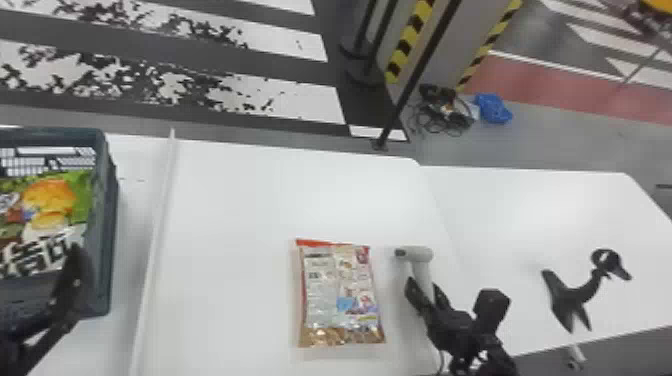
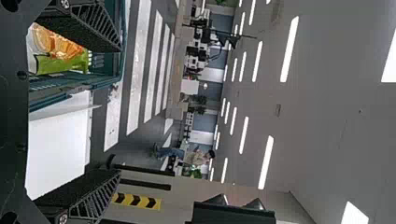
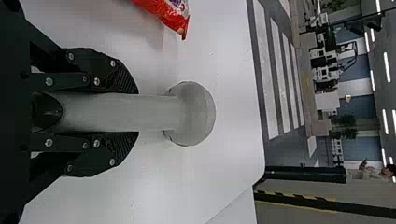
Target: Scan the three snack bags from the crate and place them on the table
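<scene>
Right pincer (image 1: pixel 424 286) grips scanner (image 1: pixel 420 254); labels (image 1: pixel 321 295) unclear.

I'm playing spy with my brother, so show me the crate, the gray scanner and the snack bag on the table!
Crate (image 1: pixel 106 225): head view, side wall.
Gray scanner (image 3: pixel 196 114): right wrist view, rounded head.
Snack bag (image 1: pixel 341 295): head view, middle of upper face.

"How's the room?"

"I've got grey floor (image 1: pixel 575 142) with white stripes (image 1: pixel 300 97), a red band (image 1: pixel 550 85), and a pillar (image 1: pixel 460 40) edged in yellow-and-black tape (image 1: pixel 400 57) — cables (image 1: pixel 442 119) and a blue bundle (image 1: pixel 494 108) lie near it."

"Overhead?"

"I see a grey ceiling (image 2: pixel 327 130) with bright strip lights (image 2: pixel 266 163) — and green plants (image 3: pixel 348 126) at the far side."
</scene>
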### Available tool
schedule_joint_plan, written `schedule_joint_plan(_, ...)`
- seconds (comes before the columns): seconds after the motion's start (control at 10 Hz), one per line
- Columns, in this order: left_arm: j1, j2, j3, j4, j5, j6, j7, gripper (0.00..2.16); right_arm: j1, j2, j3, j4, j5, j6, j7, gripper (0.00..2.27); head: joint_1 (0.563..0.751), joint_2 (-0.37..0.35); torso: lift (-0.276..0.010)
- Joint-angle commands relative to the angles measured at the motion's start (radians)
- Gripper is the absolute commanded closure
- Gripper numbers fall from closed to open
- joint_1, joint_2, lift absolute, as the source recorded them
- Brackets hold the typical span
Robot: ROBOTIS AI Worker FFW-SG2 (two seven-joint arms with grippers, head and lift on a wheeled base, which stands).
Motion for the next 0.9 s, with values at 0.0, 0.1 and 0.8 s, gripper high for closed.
schedule_joint_plan(0.0, -0.001, 0.0, 0.001, 0.0, 0.0, 0.0, 0.001, 0.07, 0.055, 0.026, -0.005, -0.066, -0.005, -0.058, -0.028, 2.22, 0.695, -0.35, -0.037)
schedule_joint_plan(0.1, -0.001, -0.002, -0.001, 0.0, 0.0, 0.003, 0.001, 0.07, 0.132, 0.057, -0.007, -0.178, -0.011, -0.092, -0.063, 2.22, 0.695, -0.35, -0.037)
schedule_joint_plan(0.8, -0.003, -0.002, -0.027, 0.001, -0.008, 0.0, 0.005, 0.07, 0.42, 0.164, 0.221, -0.532, -0.024, -0.258, -0.12, 2.22, 0.695, -0.214, -0.037)
